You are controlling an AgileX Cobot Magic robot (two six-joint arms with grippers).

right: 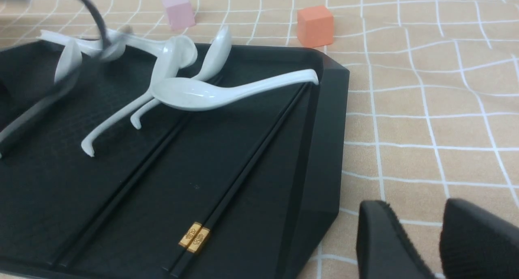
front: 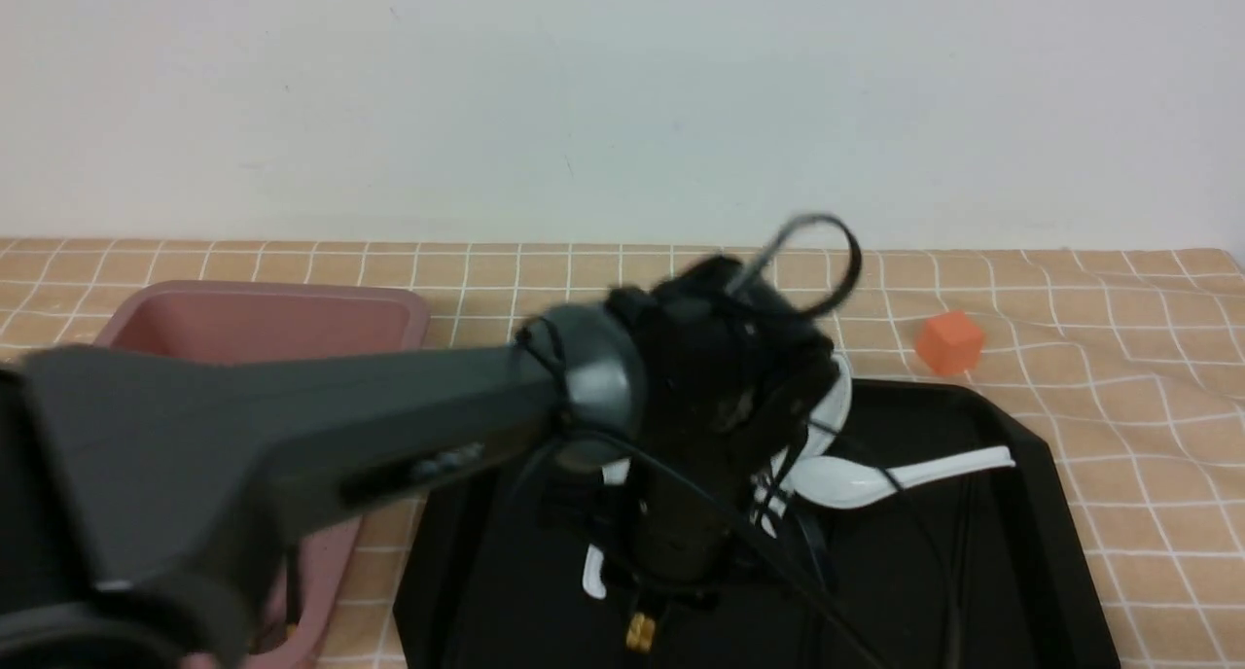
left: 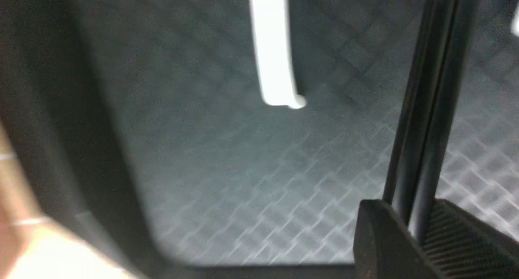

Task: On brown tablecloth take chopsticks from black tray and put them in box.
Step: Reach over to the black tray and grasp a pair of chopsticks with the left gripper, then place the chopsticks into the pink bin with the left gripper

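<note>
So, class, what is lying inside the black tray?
White soup spoons and black chopsticks lie in the black tray. In the front view the left arm covers its middle, so whatever is beneath cannot be seen.

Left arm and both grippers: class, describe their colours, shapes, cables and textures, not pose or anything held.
The left arm is a matt dark-grey tapering link with a rounded lighter-grey joint, then a black wrist block. Thin black cables loop above and trail below it. The left gripper and the right gripper both have blunt black fingers with finely ribbed inner pads.
</note>
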